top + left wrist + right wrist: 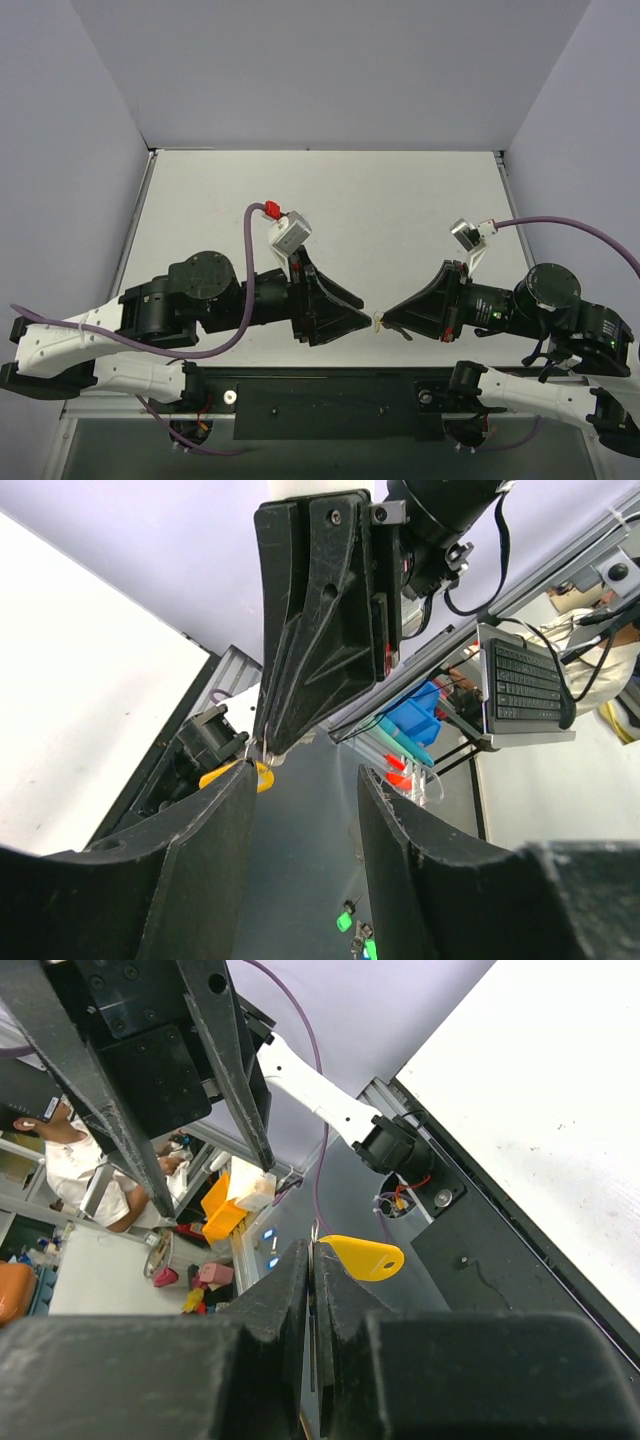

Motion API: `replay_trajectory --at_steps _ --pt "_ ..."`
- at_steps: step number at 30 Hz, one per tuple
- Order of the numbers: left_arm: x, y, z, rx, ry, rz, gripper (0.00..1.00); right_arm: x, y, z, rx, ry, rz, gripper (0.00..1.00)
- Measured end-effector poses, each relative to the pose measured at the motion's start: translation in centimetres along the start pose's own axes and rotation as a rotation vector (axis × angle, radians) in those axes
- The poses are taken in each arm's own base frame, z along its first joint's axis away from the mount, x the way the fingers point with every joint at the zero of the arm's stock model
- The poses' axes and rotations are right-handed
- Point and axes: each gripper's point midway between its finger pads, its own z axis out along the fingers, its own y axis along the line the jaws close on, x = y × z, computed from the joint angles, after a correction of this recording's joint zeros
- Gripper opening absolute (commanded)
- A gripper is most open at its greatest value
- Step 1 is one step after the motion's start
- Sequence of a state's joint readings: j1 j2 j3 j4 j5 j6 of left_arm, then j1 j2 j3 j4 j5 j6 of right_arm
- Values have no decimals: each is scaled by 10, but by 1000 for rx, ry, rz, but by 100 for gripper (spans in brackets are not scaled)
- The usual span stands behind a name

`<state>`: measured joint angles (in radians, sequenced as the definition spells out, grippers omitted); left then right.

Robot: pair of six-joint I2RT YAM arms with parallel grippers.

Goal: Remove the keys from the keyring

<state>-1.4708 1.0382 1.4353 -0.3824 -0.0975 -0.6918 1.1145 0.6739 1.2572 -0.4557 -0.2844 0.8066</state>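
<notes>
You have two tools meeting tip to tip over the near part of the worktop (pixel 330 200). Your right tool (pixel 312 1250) is pinched shut on a key on the single keyring (pixel 365 1257), which juts out beside its tips, off the surface. Your left tool (pixel 305 773) stands part open and holds nothing; one of its fingers (pixel 215 850) partly hides the keyring. Two purple cables (pixel 248 260) trail behind the arms.
</notes>
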Motion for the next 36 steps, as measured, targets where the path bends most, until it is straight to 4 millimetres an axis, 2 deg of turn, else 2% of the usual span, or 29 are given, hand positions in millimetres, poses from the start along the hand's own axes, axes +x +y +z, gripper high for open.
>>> replay_trajectory --at_steps 6,9,15,20,24,29,36 --pt "-8 -7 19 -31 32 24 49 0 3 -1 -14 4 -1 0" --pt "-6 -3 26 -51 58 30 48 -1 6 -3 -24 4 -2 0" --pt "1 9 30 -75 105 26 43 -5 15 -10 -55 -9 -7 0" --pt "9 7 32 -58 137 23 40 -7 21 -13 -75 -11 -11 0" --pt "12 5 33 -43 156 18 31 -6 22 -13 -80 -8 -11 0" --pt "16 0 35 -15 177 6 0 -6 23 -14 -85 -6 -13 0" --pt "16 -2 37 -6 179 -12 0 -6 24 -16 -87 -9 -16 0"
